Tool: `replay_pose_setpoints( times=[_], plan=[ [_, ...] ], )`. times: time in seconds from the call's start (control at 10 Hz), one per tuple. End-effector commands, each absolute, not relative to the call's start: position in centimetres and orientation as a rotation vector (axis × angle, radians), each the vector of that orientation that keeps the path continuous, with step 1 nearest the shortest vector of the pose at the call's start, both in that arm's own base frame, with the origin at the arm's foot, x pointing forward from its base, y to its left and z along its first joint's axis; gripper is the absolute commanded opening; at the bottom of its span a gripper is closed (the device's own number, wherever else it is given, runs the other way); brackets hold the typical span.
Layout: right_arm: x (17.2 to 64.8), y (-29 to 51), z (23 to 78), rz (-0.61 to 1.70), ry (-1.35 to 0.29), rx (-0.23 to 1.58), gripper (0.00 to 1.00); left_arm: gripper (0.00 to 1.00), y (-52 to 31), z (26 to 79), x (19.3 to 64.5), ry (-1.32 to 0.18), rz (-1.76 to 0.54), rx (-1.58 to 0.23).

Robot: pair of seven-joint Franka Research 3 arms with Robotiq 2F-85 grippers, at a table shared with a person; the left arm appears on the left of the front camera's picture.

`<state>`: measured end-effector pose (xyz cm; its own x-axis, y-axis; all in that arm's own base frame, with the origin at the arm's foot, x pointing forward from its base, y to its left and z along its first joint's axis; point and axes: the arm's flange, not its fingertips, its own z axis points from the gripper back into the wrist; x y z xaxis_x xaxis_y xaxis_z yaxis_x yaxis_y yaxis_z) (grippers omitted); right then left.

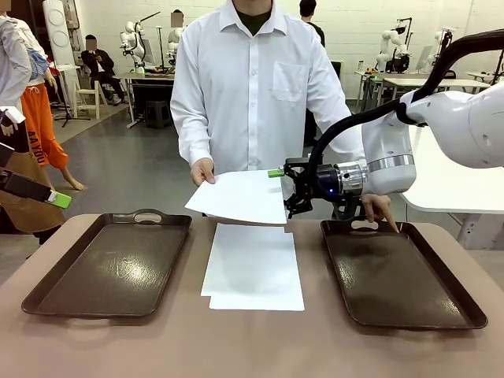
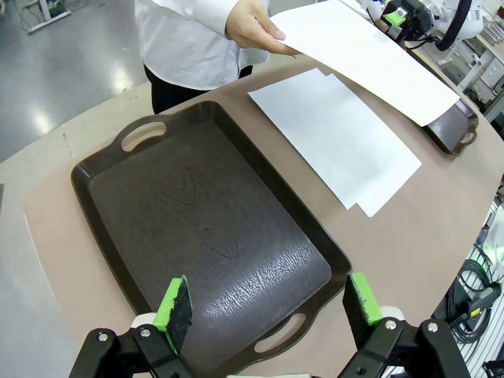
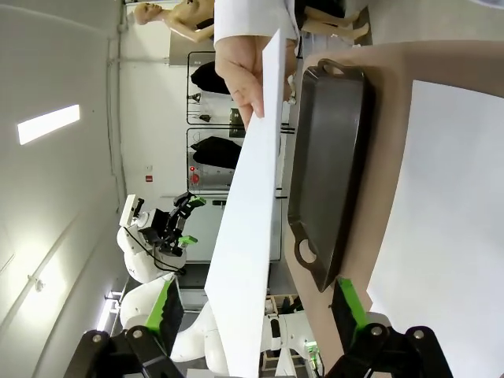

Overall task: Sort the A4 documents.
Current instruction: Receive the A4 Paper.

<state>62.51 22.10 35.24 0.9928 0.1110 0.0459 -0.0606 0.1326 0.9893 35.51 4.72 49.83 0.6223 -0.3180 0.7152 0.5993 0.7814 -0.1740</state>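
White paper: in the front view the person's hand holds one A4 sheet above the stack, long axis running left to right, its right edge at the right gripper, the nearer one. In the left wrist view the left gripper hangs wide open, empty, over the left tray. In the right wrist view the sheet passes edge-on between parted pads, not yet pinched.

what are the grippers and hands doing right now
Left gripper: open, empty.
Right gripper: open, fingers astride the held-out sheet.
One hand: holding that sheet.
Other hand: pointing at a tray.
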Motion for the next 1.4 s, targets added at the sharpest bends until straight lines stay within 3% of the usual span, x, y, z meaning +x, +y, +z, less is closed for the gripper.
replay_pose_setpoints(
  times=[0.0, 0.1, 0.2, 0.3, 0.4, 0.5, 0.6, 1.0, 1.3],
  plan=[
    [62.64, 22.34, 35.36, 0.089, 0.055, 1.476, 0.87, 1.0, 4.91, 49.63, 35.58, -0.733, -0.56, -0.438],
    [62.58, 22.4, 35.41, 0.081, 0.068, 1.481, 0.82, 1.0, 4.91, 49.63, 35.58, -0.733, -0.56, -0.438],
    [62.44, 22.39, 35.43, 0.075, 0.08, 1.484, 0.69, 1.0, 4.91, 49.63, 35.58, -0.733, -0.56, -0.438],
    [62.33, 22.47, 35.39, 0.073, 0.09, 1.484, 0.64, 1.0, 4.91, 49.63, 35.58, -0.733, -0.56, -0.438],
    [62.18, 22.46, 35.41, 0.076, 0.094, 1.483, 0.51, 1.0, 4.91, 49.63, 35.58, -0.733, -0.56, -0.438],
    [62.18, 22.46, 35.43, 0.076, 0.097, 1.483, 0.46, 1.0, 4.91, 49.63, 35.58, -0.733, -0.56, -0.438],
    [62.2, 22.48, 35.39, 0.073, 0.1, 1.482, 0.33, 1.0, 4.91, 49.63, 35.58, -0.733, -0.56, -0.438],
    [62.11, 22.16, 35.26, 0.067, 0.101, 1.49, 0.0, 1.0, 4.91, 49.63, 35.58, -0.733, -0.56, -0.438],
    [62.02, 22.06, 35.12, 0.061, 0.101, 1.493, 0.0, 1.0, 4.91, 49.63, 35.58, -0.733, -0.56, -0.438]
  ],
)
